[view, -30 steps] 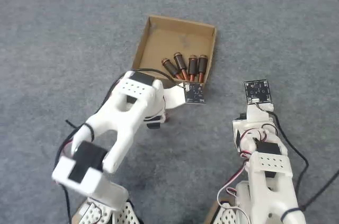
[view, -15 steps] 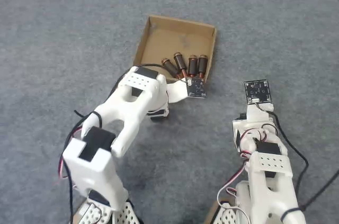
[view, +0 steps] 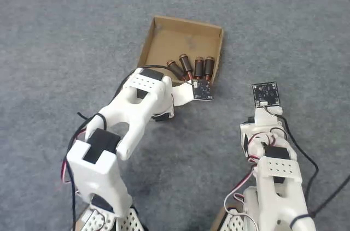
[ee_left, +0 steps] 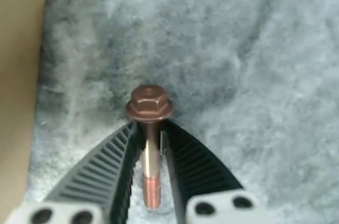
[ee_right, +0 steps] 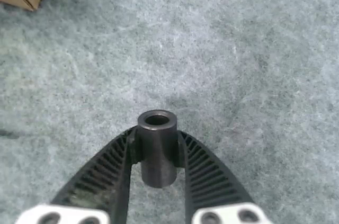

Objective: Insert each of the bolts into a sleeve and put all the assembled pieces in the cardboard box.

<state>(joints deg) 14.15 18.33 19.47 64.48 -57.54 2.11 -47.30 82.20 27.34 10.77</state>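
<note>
The left gripper (ee_left: 150,131) is closed narrow on a bolt (ee_left: 150,108). It pinches the shank between its fingers, with the hexagonal head just past the fingertips and the threaded end pointing back toward the wrist. The right gripper (ee_right: 157,138) is clamped on a dark sleeve (ee_right: 157,152), whose open hole sits just beyond its tips over the grey carpet (ee_right: 254,49). From above, the cardboard box (view: 158,23) lies just ahead of the left arm (view: 139,105), with four finished pieces (view: 192,68) side by side at the end nearest that arm. The right arm (view: 270,149) is well apart from both. The step in hand looks like the joining of a fifth pair: each arm has its half, but they have not met. Next, the two grippers need to come together with the threaded end lined up squarely on the sleeve's hole. Since that end sits back between the fingers, the wrist probably has to turn or the grip shift first
</note>
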